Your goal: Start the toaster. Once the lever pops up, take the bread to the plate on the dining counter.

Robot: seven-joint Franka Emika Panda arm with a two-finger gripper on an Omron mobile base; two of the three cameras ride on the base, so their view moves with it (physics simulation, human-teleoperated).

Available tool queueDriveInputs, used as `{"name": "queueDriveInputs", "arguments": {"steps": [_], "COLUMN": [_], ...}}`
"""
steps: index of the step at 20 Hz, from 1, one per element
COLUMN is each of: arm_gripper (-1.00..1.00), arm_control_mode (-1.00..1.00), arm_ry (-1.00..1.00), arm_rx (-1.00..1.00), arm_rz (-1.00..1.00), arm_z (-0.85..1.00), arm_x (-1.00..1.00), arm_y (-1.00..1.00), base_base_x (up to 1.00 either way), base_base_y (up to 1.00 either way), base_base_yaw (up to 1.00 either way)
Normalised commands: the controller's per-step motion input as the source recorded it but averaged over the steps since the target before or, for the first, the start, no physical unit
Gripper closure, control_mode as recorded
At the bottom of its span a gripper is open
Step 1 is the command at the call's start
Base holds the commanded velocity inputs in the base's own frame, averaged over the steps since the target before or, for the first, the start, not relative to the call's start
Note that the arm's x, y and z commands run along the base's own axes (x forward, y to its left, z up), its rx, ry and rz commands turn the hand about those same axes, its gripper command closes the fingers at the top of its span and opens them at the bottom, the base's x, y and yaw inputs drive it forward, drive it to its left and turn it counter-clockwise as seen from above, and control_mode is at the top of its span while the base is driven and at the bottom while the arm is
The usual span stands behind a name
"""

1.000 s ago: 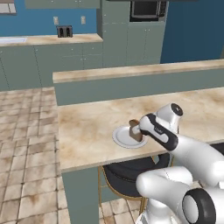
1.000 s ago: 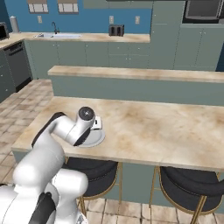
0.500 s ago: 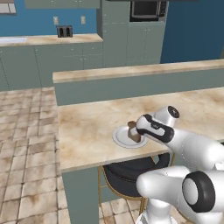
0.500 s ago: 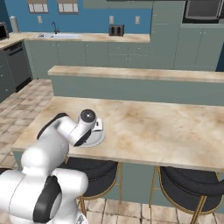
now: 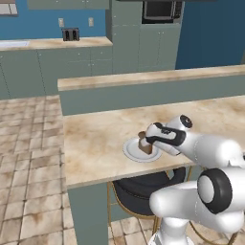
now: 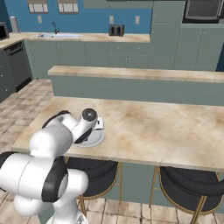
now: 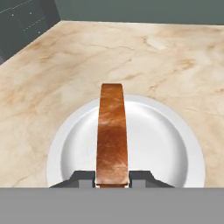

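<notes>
while pincer [image 7: 112, 178] grips bread [image 7: 112, 135] over plate [image 7: 175, 144], marble dining counter [image 7: 87, 57] sits w/ teal cabinets [image 6: 87, 54] behind.

The bread [image 7: 112, 131], a small slice with brown crust, stood on its edge over the middle of the plate [image 7: 170, 144]. The plate, round and white, lay flat on the beige counter [image 5: 95, 139], at the centre of the left base view. The dark toaster [image 5: 70, 34] stood at upper left.
</notes>
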Motion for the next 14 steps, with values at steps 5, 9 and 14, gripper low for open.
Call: {"name": "queueDriveInputs", "arguments": {"steps": [5, 9, 14], "arm_gripper": [1.00, 1.00, 1.00], "arm_control_mode": [-1.00, -1.00, -1.00], "arm_ry": [0.00, 0.00, 0.00], "arm_rx": [0.00, 0.00, 0.00], "arm_rz": [0.00, 0.00, 0.00], "arm_z": [-0.14, -0.16, -0.10], "arm_x": [0.15, 0.04, 0.00], "arm_y": [0.00, 0.01, 0.01], "base_base_x": [0.00, 0.00, 0.00], "base_base_y": [0.00, 0.00, 0.00], "base_base_yaw": [0.00, 0.00, 0.00]}}
